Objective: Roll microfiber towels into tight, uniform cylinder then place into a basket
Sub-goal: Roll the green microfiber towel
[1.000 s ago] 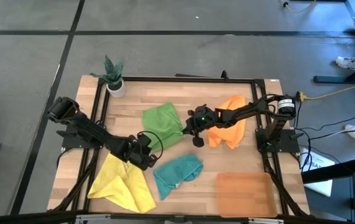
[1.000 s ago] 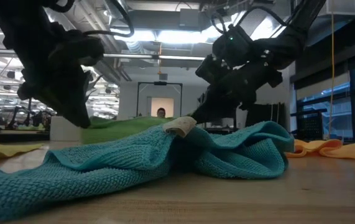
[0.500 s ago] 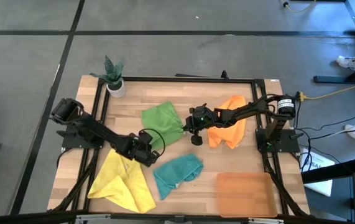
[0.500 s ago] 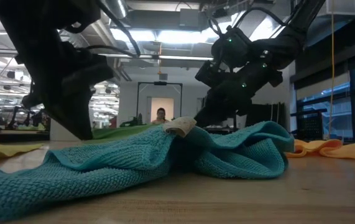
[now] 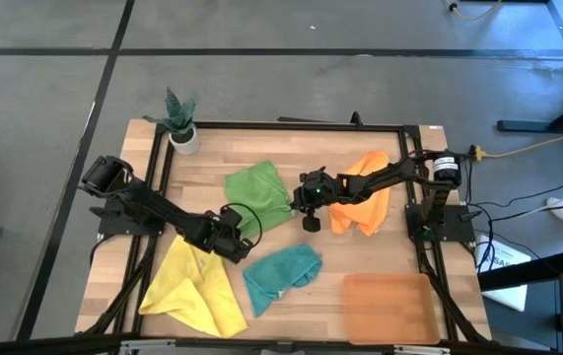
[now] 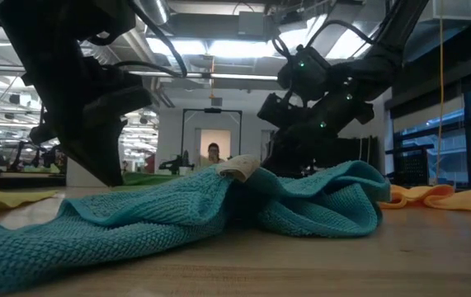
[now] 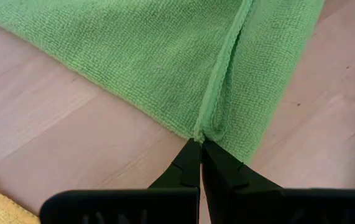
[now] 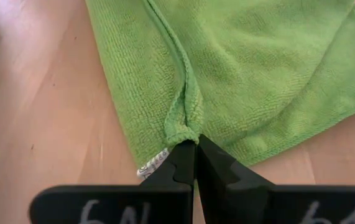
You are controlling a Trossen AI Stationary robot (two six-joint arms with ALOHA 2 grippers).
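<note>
The green towel (image 5: 256,190) lies spread on the wooden table, mid-back. My left gripper (image 5: 241,236) is shut at its near left corner and my right gripper (image 5: 293,203) is shut at its right edge. The orange towel (image 5: 362,202) lies crumpled under my right arm. At the front, the teal towel (image 5: 281,275) is bunched and the yellow towel (image 5: 193,292) lies at the front left. The basket (image 5: 389,308) rests flat at the front right. In the low view the teal towel (image 6: 219,214) hides my right gripper's fingertips. My left gripper pinches the green towel's hemmed edge (image 7: 206,126) between its two fingers, at their free ends, where the hem folds over at a corner. The fingers slant down from the table's left. The towel lies on the table around them. My right gripper pinches a raised fold of the green towel's hem (image 8: 183,132) between its two fingers, beside the white label (image 8: 153,166). The fingers slant down from the table's right. The cloth beyond the fold lies flat on the wood.
A small white plant pot (image 5: 184,135) stands at the table's far left corner. A black frame (image 5: 291,125) runs around the table. Bare wood shows between the green towel and the far edge, and between the teal towel and the basket.
Both shut grippers have tipped and sunk a little toward the table, the left first, then the right. The green towel's held edge has come down with them and stands lower behind the teal towel in the low view.
</note>
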